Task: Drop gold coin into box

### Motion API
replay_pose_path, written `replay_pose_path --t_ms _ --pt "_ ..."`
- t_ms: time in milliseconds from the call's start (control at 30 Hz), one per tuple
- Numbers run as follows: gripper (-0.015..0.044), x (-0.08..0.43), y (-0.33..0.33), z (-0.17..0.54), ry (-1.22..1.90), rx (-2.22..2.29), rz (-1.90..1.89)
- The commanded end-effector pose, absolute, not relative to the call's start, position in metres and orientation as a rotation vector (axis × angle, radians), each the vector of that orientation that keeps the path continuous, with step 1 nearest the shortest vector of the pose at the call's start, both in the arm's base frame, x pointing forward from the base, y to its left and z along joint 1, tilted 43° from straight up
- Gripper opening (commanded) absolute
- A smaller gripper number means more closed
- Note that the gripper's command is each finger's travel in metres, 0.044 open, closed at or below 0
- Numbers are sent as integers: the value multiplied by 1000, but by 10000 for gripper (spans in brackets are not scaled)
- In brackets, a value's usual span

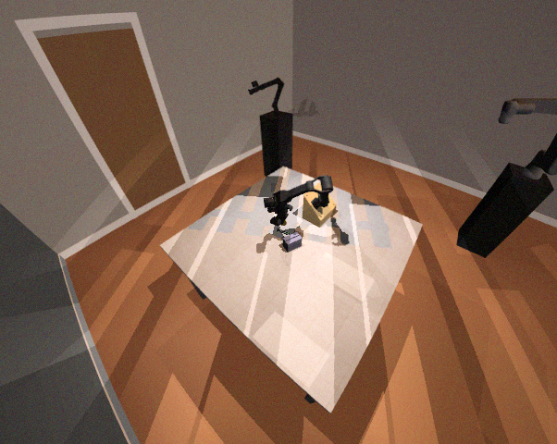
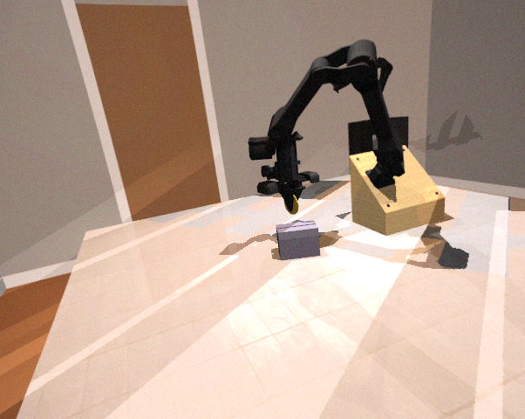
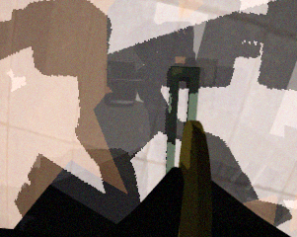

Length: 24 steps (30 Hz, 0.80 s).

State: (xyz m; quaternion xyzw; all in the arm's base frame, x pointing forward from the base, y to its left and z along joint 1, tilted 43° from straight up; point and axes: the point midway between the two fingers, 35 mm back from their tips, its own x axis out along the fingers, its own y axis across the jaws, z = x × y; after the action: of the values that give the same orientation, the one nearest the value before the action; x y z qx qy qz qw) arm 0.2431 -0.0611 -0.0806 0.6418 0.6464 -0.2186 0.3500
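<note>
Coin [image 2: 291, 204] clamped in closed pincer [image 2: 290, 195]

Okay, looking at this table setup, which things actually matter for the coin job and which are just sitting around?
Part of the job:
- gold coin, pinched in the gripper above the table
- grey box with its lid slot
- dark-green holder, with no coin in it

Just around:
- wooden arm mount
- door
- two black pillars on the floor, each bearing an arm

My arm [image 2: 317, 90] is matte black, built of rounded links. My base [image 2: 396, 198] is a tan wooden wedge with small dark screws. A boxy black module sits at my wrist's 9 o'clock side.
</note>
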Motion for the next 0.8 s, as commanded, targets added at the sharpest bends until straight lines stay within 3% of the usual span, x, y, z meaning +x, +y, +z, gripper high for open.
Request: replay_pose_path --t_ms 0,367,767 --pt "0 243 -69 -72 1675 1646 -562" --pt "0 239 -81 -57 1684 1621 -534" --pt "0 243 -80 -56 1663 1321 -170"
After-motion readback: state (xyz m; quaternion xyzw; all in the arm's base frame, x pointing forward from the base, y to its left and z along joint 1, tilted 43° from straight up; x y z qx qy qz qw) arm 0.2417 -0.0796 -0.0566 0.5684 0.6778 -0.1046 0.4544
